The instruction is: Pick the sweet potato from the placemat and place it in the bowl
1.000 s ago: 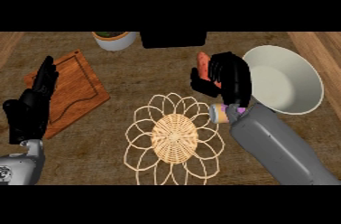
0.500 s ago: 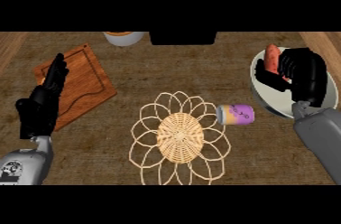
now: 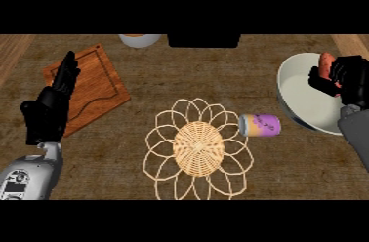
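Observation:
The orange-red sweet potato (image 3: 328,65) pokes out above my right hand (image 3: 347,80), whose fingers are curled round it. That hand hovers over the white bowl (image 3: 302,102) at the right edge, inside its rim. The woven flower-shaped placemat (image 3: 197,148) lies at the counter's centre with nothing on it. At the left, over the cutting board's lower corner, my left hand (image 3: 51,107) rests open with fingers straight and pointing up.
A purple and yellow can (image 3: 259,125) lies on its side between the placemat and the bowl. A wooden cutting board (image 3: 93,87) sits at the left. A white plant pot and a dark block (image 3: 204,39) stand at the back edge.
My right hand has carried the sweet potato rightward from beside the placemat to over the bowl. The view has shifted, so everything appears further right. The can, partly hidden at first, now shows fully.

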